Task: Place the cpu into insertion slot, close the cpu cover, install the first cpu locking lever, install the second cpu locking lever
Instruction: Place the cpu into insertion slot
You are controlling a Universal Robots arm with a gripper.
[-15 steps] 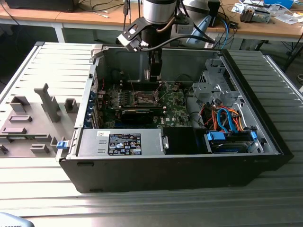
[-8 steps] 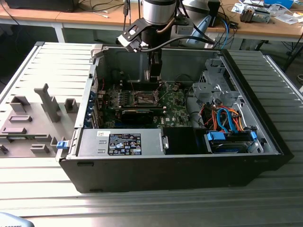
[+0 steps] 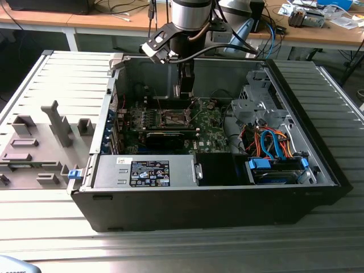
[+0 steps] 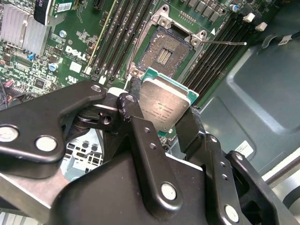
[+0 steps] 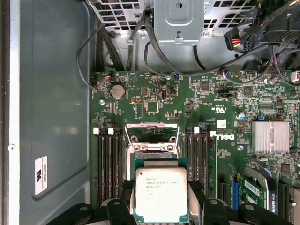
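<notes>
An open black computer case [image 3: 199, 210] lies on its side on a ribbed metal table [image 3: 170, 250], and the green circuit board [image 3: 213, 128] lies flat on its floor. The arm [image 3: 190, 11] reaches down into the case from the far side of the exterior view, and the gripper [image 3: 183, 91] hangs over the middle of the board. In both wrist views the black fingers [image 4: 133, 117] press against two opposite edges of the cpu [image 4: 164, 105], holding it with its silver-grey face towards the cameras. The insertion slot [image 4: 164, 51] sits between rows of black memory slots [image 4: 117, 33], its dark centre uncovered. The cpu [image 5: 159, 194] is held near the slot, not yet in it.
</notes>
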